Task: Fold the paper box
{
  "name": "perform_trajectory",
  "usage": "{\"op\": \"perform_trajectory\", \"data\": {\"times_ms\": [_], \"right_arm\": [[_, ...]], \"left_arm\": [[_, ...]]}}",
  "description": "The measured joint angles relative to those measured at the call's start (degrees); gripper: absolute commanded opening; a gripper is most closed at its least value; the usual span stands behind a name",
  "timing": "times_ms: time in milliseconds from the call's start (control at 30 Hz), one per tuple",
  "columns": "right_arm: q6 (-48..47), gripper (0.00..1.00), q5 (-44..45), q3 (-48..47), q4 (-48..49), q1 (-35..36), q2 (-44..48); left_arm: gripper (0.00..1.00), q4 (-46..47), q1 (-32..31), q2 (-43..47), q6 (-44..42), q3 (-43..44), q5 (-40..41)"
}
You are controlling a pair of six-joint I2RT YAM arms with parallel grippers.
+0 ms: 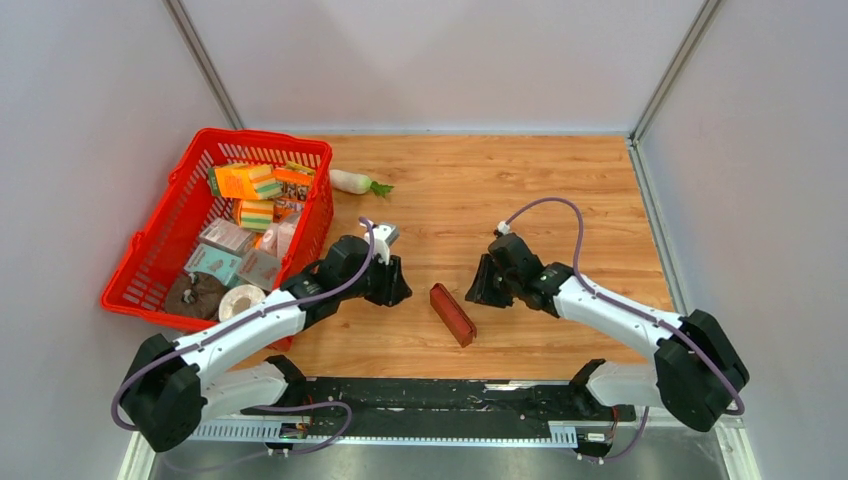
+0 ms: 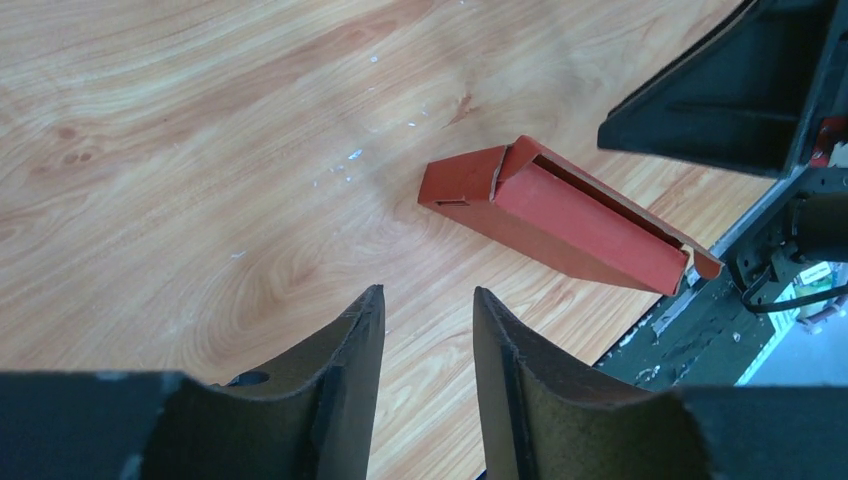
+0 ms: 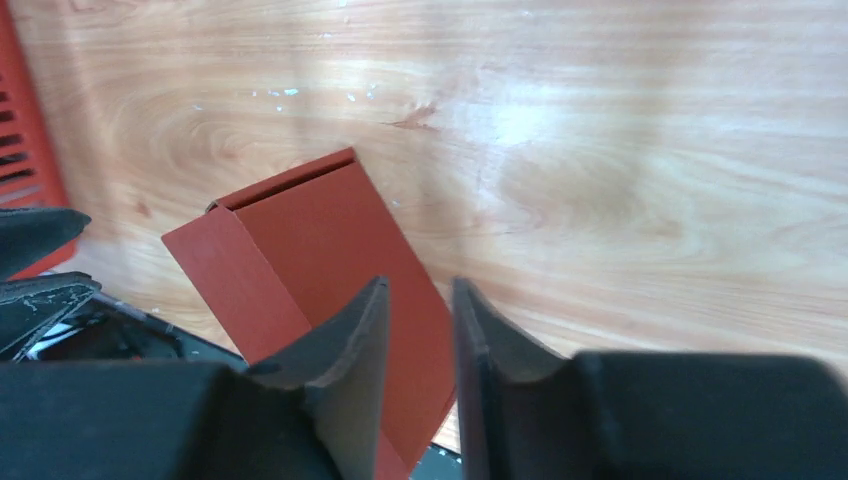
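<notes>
One paper box (image 1: 452, 314), dark red, already closed into a slim flat form, lying diagonally on the wooden table (image 1: 560, 200) at lower centre of the top view. Probably set there for equal reach by both arms. One end flap seemingly not yet fully tucked, judging by the left wrist view.

Two grippers flanking it: left gripper (image 1: 400, 288) at its upper left, right gripper (image 1: 475, 295) at its upper right. Both near, neither touching; fingers narrowly parted, holding nothing, likely poised for pressing from both sides.

One red mesh basket (image 1: 255, 136) of packets at left of frame. One white radish (image 1: 350, 181) just beyond its upper right corner.
</notes>
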State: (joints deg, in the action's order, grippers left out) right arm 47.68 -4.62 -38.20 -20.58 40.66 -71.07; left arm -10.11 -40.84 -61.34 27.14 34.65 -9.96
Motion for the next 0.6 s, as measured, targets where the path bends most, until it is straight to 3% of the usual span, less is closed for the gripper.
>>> {"op": "perform_trajectory", "data": {"times_ms": [67, 233, 333, 400, 500, 600], "right_arm": [[-1.22, 0.5, 2.75, -3.1, -3.89, 0.0, -0.59], [-3.1, 0.48, 4.17, -4.31, -15.56, 0.63, 3.56], [-0.94, 0.39, 3.26, -0.59, -19.93, 3.39, 10.56], [2.29, 0.23, 0.81, 3.96, -20.22, 6.23, 16.85], [9.25, 0.1, -4.28, 12.24, -14.99, 10.34, 22.73], [16.09, 0.01, -7.5, 18.16, -6.86, 12.9, 21.53]], "left_arm": [[0.48, 0.59, 0.07, -0.98, -1.42, 0.28, -1.64], [0.31, 2.89, 0.07, -5.99, -4.98, 2.32, -4.37], [0.29, 2.45, 0.87, -9.35, -5.7, 5.18, -2.82], [0.27, 2.36, 2.12, -11.76, -5.4, 7.13, -2.1], [0.27, 2.01, 3.41, -16.31, -4.72, 10.36, -1.79], [0.29, 2.58, 3.82, -20.15, -3.69, 11.98, -2.36]]}}
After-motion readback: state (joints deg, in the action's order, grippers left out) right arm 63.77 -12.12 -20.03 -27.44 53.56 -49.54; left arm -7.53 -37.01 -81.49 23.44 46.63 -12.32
